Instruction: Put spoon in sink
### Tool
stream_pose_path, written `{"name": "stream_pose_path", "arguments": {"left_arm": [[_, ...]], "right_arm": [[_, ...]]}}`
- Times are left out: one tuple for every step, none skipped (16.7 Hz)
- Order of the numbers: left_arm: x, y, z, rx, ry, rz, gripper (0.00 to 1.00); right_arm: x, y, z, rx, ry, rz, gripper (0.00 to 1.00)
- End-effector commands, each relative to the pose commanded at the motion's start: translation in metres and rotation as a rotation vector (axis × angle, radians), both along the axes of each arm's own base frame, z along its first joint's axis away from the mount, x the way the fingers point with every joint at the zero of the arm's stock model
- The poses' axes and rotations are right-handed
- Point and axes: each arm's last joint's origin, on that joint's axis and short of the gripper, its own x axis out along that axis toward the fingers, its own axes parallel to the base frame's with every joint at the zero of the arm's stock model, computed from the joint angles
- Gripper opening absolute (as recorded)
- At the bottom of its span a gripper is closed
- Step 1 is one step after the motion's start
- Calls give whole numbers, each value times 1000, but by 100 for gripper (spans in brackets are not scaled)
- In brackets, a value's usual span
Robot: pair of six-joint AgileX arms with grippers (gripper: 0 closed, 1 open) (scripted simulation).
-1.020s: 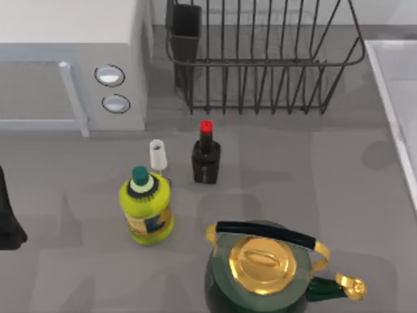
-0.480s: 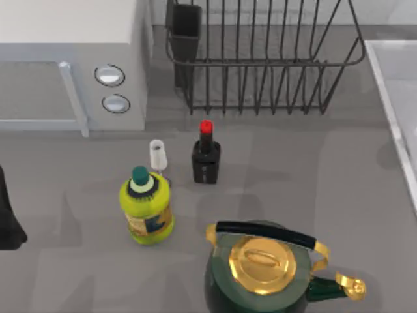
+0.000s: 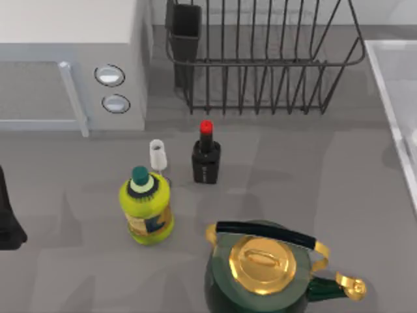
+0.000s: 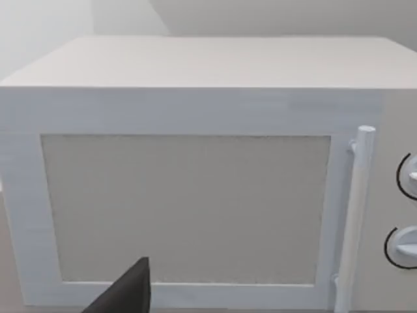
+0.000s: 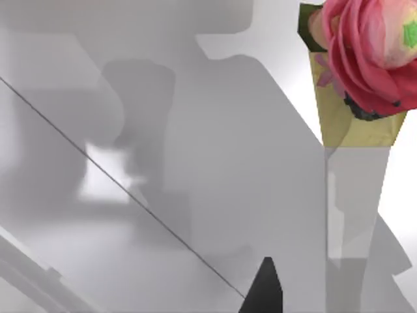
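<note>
Frankly, whether the right gripper (image 5: 263, 292) is open or closed on anything cannot be told, nor where the spoon lies relative to it; a dark tip of it hangs over pale grey surfaces near a pink flower in a pale vase (image 5: 365, 59). A spoon should be light, stiff and slick, best pinched across the handle's middle. The large pale grey-white rectangular sink (image 3: 389, 98) sits at the right edge of the grey table (image 3: 280, 169); the left gripper (image 4: 128, 295) is parked facing the white box-shaped microwave (image 4: 195, 195).

A kitchen: microwave (image 3: 71, 62), dish rack (image 3: 260, 59), sink (image 3: 397, 98), kettle (image 3: 264, 270)
</note>
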Motion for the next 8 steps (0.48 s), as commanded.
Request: {"name": "stream_pose_path", "arguments": {"left_arm": [[0,0,0,0,0,0,100],[0,0,0,0,0,0,100],[0,0,0,0,0,0,100],[0,0,0,0,0,0,100],[0,0,0,0,0,0,100],[0,0,0,0,0,0,100],[0,0,0,0,0,0,100],[0,0,0,0,0,0,100]], "right_arm": [[0,0,0,0,0,0,15],[0,0,0,0,0,0,23],[0,0,0,0,0,0,30],[0,0,0,0,0,0,38],[0,0,0,0,0,0,45],[0,0,0,0,0,0,53],[0,0,0,0,0,0,60],[0,0,0,0,0,0,68]]}}
